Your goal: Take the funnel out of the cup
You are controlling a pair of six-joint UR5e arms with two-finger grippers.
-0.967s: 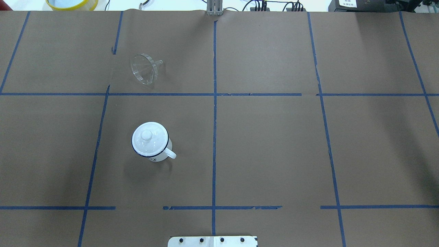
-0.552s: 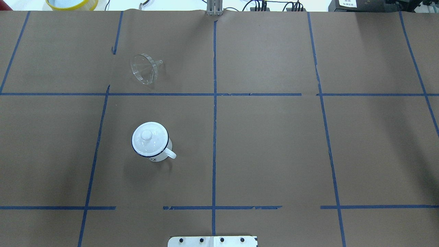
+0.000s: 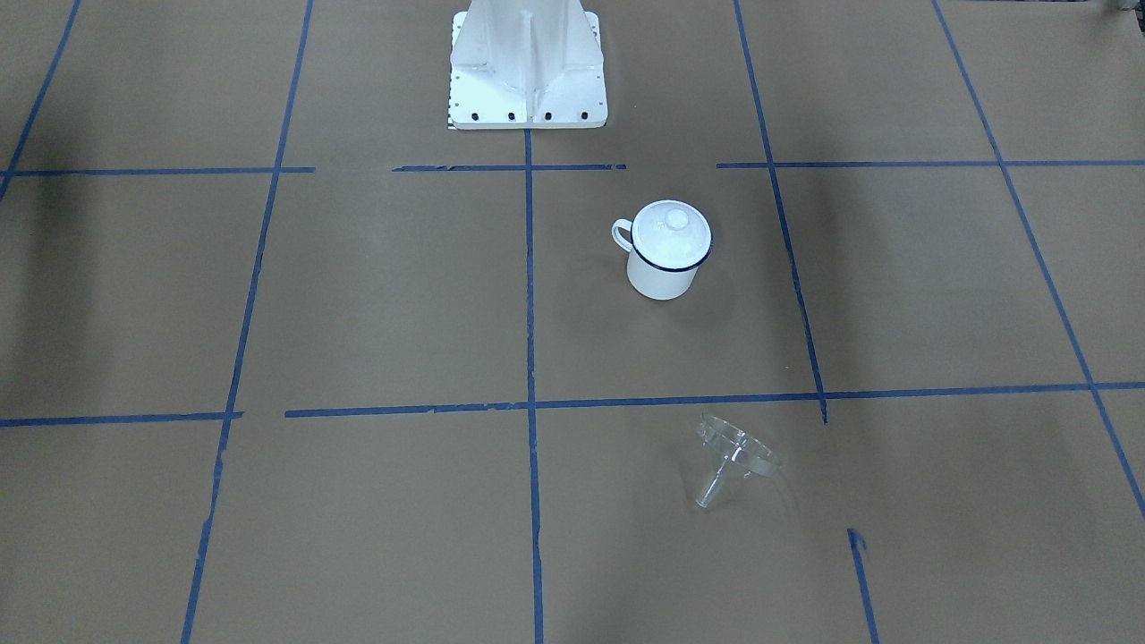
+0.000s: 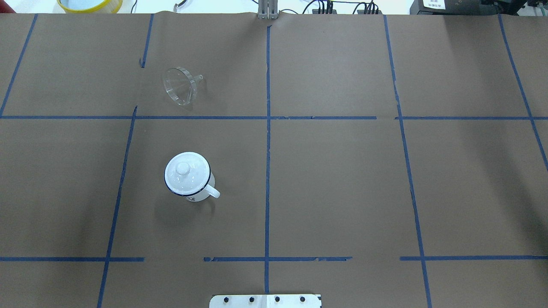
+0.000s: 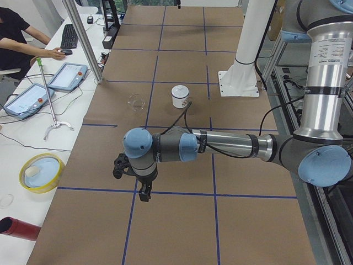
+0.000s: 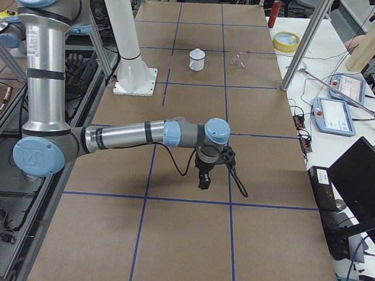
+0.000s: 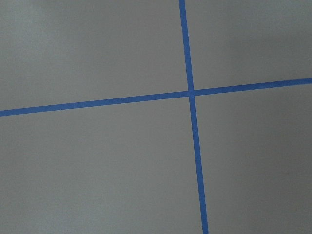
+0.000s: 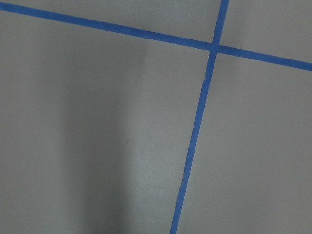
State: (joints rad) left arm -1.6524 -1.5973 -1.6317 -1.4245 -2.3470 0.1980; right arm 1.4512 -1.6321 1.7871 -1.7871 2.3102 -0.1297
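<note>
The clear funnel (image 4: 180, 85) lies on its side on the brown table, far left of centre, apart from the cup; it also shows in the front view (image 3: 733, 461). The white cup (image 4: 198, 196) with a dark blue rim stands upright nearer the robot (image 3: 662, 277), with a white domed lid (image 4: 185, 171) on it. Neither gripper shows in the overhead or front views. The left gripper (image 5: 143, 194) hangs over the table's left end and the right gripper (image 6: 203, 181) over the right end, both far from the cup. I cannot tell whether either is open or shut.
The robot's white base plate (image 3: 528, 72) sits at the near edge. A yellow bowl (image 4: 90, 4) and a red cylinder (image 5: 19, 229) lie off the table's far-left side. An operator (image 5: 16, 38) sits at a bench with tablets. Blue tape lines cross the table.
</note>
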